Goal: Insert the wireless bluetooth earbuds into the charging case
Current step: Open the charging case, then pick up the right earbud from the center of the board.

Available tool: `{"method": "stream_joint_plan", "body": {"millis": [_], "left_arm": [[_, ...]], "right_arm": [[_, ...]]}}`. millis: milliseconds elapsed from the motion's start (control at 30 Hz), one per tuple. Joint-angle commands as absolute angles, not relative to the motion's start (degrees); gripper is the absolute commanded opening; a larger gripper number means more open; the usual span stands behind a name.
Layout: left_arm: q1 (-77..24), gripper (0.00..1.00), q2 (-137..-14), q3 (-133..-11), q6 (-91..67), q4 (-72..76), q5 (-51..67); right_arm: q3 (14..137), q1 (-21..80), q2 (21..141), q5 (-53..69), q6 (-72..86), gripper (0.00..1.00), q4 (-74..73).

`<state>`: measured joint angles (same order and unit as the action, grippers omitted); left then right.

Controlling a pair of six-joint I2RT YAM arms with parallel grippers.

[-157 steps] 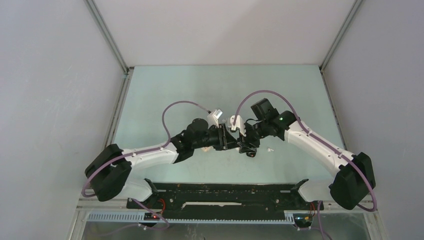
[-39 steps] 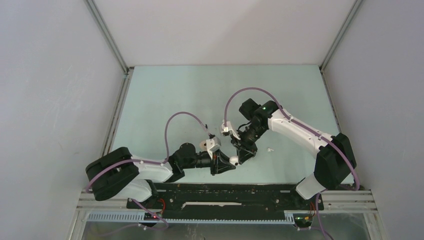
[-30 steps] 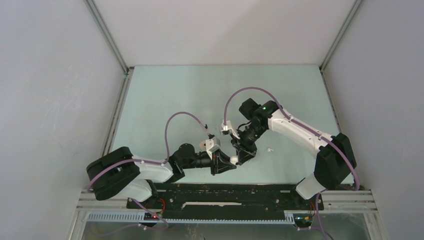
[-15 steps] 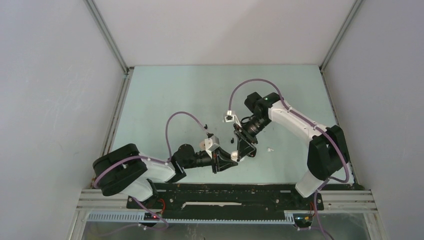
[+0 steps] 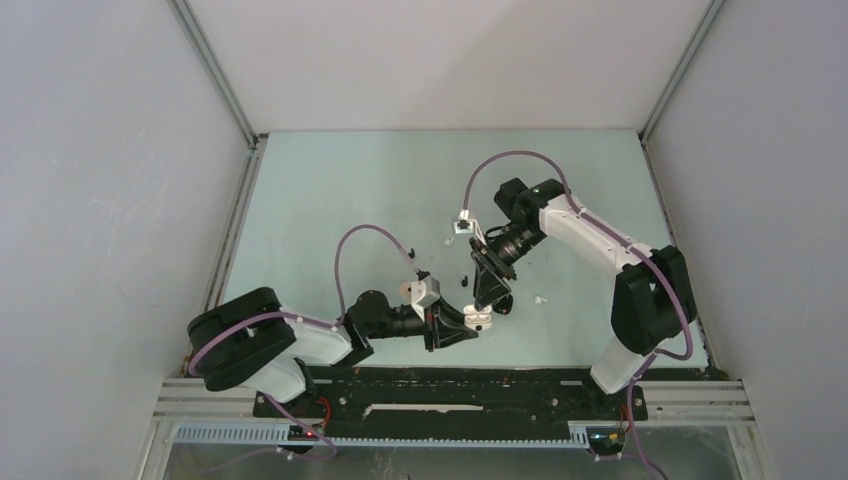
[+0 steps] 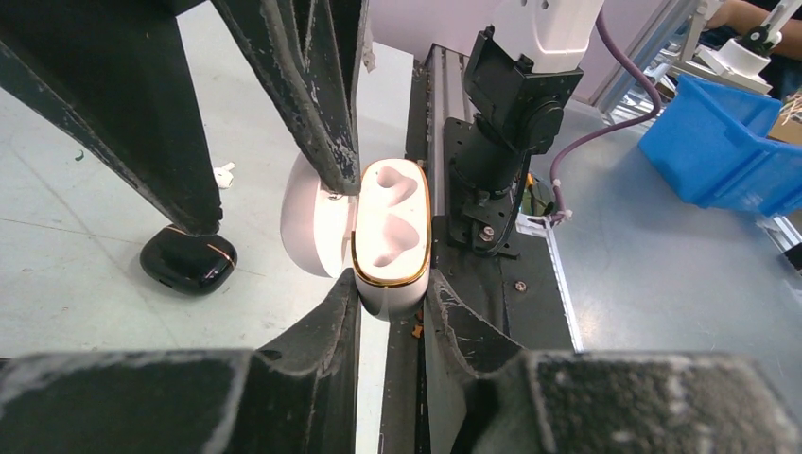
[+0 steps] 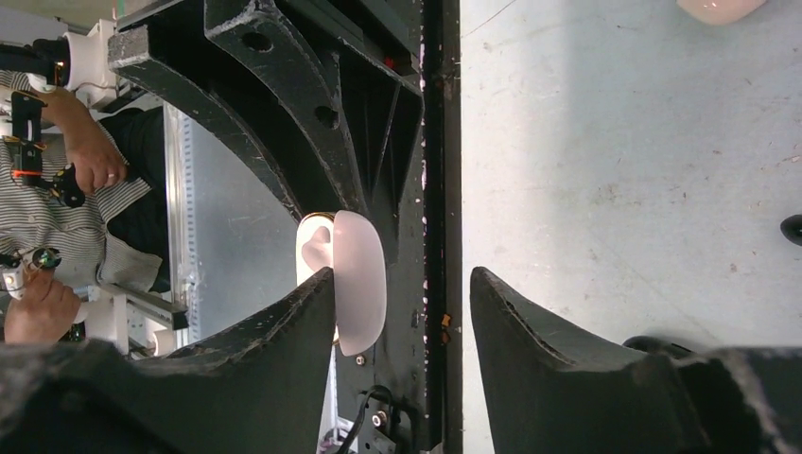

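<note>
My left gripper (image 5: 462, 328) is shut on an open white charging case (image 5: 478, 320) with a gold rim. In the left wrist view (image 6: 390, 293) the case (image 6: 390, 227) shows two empty sockets, its lid (image 6: 310, 227) swung left. My right gripper (image 5: 490, 298) hangs right over the case, jaws apart and empty; in its wrist view (image 7: 402, 279) one finger (image 7: 303, 312) rests against the lid (image 7: 359, 284). Loose earbuds lie on the table: a white one (image 5: 540, 299), also seen in the left wrist view (image 6: 224, 174), two black ones (image 5: 466, 278) (image 5: 424, 273), and another white one (image 5: 447, 241).
A closed black case (image 6: 187, 262) lies on the table beside the right gripper's fingers. A cream case (image 7: 719, 8) lies farther out. The black base rail (image 5: 450, 385) runs along the near table edge, just behind the held case.
The left gripper with the case has drawn back toward the near edge. The right wrist has turned and followed it, now pointing down over the open case.
</note>
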<state>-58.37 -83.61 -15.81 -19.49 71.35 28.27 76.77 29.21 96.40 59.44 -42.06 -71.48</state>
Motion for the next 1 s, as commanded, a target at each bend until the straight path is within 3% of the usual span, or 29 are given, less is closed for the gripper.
{"method": "stream_joint_plan", "body": {"millis": [0,233,400,500,567,633,800,967], "left_arm": [[-58.5,0.00,-84.2,-15.5,-19.5,74.6,28.5],[-58.5,0.00,-83.6,-14.8,-19.3,73.2,27.4],[-58.4,0.00,-77.0,-14.8,-16.8,63.8,24.1],[-58.4,0.00,-72.6,-14.6,-14.6,57.6,21.7],[-58.5,0.00,-70.6,-13.8,-13.4,55.6,20.8],[-58.4,0.00,-69.6,-13.0,-12.7,55.1,20.3],[-58.4,0.00,-66.8,-11.0,-13.8,55.1,15.2],[-57.7,0.00,-58.9,-9.8,-14.8,46.9,9.3]], "right_arm": [[79.6,28.1,94.3,62.2,-44.5,0.57,-72.6],[82.3,22.1,85.2,63.0,-46.9,0.62,-75.7],[78.0,17.0,74.2,57.2,-36.6,0.67,-61.0],[72.7,16.8,66.4,48.4,-30.9,0.78,-46.3],[67.3,16.7,62.5,42.3,-24.7,0.98,-34.7],[62.5,16.8,60.7,35.9,-16.9,1.00,-25.9],[62.1,16.7,64.9,34.4,-19.2,0.94,-25.4],[62.1,17.1,73.0,33.3,-23.2,0.61,-27.9]]}}
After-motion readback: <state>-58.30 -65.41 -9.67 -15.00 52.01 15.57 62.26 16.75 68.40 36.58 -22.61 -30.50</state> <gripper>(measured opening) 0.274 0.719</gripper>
